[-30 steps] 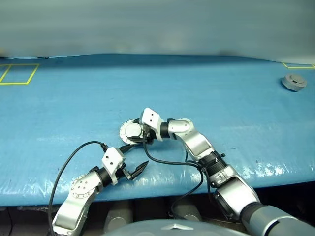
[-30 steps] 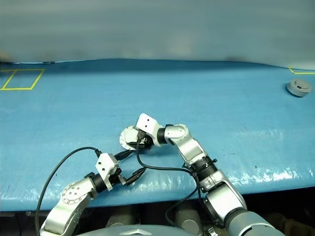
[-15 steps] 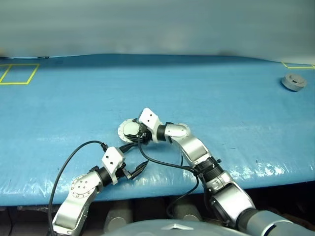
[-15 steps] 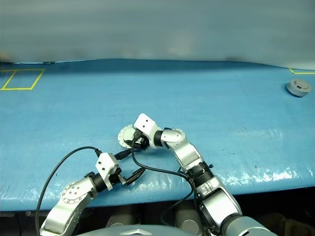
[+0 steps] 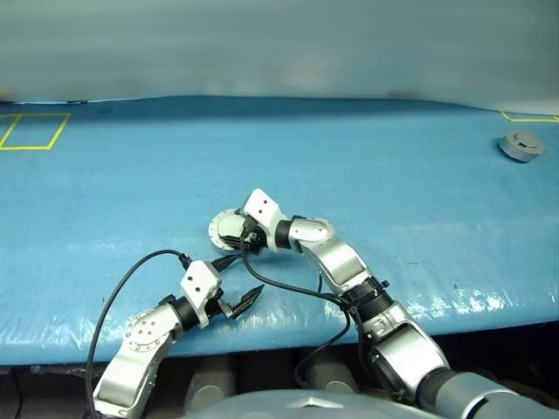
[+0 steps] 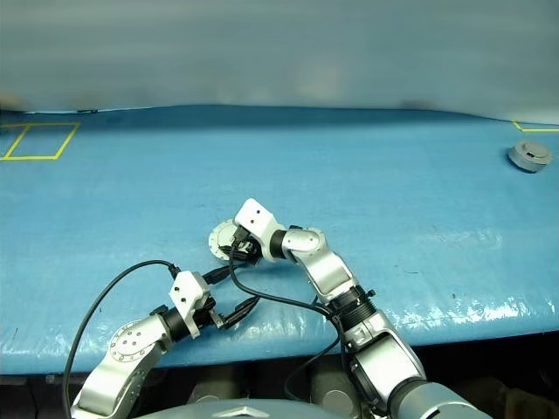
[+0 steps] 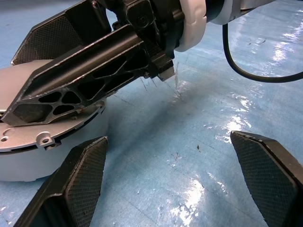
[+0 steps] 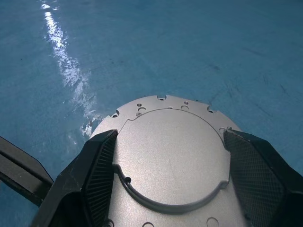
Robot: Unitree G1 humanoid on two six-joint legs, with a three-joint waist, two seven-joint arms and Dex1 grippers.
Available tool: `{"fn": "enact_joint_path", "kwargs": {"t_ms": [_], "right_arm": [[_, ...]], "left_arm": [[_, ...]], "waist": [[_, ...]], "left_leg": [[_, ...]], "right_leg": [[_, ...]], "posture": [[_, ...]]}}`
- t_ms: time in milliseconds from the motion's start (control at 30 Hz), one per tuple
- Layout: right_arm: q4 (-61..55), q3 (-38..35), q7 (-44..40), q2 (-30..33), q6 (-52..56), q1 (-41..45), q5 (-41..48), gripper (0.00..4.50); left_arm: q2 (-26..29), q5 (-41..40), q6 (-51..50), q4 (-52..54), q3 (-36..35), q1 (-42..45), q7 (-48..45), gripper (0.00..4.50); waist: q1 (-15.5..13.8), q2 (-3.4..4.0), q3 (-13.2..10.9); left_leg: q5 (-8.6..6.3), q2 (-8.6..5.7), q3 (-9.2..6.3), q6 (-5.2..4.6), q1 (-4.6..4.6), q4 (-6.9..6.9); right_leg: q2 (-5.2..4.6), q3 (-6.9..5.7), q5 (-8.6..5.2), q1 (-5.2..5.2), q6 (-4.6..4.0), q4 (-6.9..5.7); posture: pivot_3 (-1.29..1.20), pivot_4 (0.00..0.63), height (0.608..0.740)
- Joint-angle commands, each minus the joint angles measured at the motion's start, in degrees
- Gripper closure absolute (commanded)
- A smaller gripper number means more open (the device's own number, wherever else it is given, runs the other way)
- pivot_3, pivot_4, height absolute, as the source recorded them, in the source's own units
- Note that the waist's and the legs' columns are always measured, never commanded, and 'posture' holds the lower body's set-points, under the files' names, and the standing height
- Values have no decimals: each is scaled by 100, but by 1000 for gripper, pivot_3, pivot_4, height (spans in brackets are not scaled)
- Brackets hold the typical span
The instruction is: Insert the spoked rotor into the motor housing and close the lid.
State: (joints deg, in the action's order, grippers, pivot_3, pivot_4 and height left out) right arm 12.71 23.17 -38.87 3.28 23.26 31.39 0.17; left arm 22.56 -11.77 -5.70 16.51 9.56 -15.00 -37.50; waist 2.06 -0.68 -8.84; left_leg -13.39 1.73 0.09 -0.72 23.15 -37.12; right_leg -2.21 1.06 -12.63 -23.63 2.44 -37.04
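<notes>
Metal part: a silver-grey round motor housing [image 8: 170,163] lies flat on the blue table cover [image 5: 393,175], near the front edge and about midway across; its smooth lid [image 8: 171,151] faces up.
Right gripper: the right gripper [image 5: 238,238] is over the housing, its two black fingers [image 8: 97,170] spread to either side of the round lid, inside the rim; whether the pads press the metal cannot be told.
Left gripper: the left gripper [image 5: 238,301] hovers just beside the housing, nearer the front edge, fingers spread wide and holding nothing.
Handling: the housing looks rigid, fairly heavy and smooth-sided, so it would likely slip under a loose pinch; the straight side wall below the flange seems the best hold.
Edges: the front table edge lies close behind the left gripper.
Open room: bare blue cover stretches far behind and to both sides; a small grey object [image 5: 521,145] sits well apart at the far right.
</notes>
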Motion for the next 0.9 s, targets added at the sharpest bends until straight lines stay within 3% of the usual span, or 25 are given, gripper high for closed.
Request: {"fn": "enact_joint_path", "kwargs": {"t_ms": [33,900], "right_arm": [[-292,29,-8,16,123,41,-11,1254],[403,112,-525,103,-962,534,-107,1254]], "left_arm": [[-42,-78,84,184,-13,2,11,0],[-54,-72,91,164,-5,-15,3,0]], "waist": [[0,0,0],[5,0,0]], "left_leg": [[0,0,0,0,0,0],[0,-1,6,0,5,2]], "right_leg": [[0,0,0,0,0,0],[1,-1,4,-3,-5,2]], "posture": [[0,150,740],[0,150,740]]}}
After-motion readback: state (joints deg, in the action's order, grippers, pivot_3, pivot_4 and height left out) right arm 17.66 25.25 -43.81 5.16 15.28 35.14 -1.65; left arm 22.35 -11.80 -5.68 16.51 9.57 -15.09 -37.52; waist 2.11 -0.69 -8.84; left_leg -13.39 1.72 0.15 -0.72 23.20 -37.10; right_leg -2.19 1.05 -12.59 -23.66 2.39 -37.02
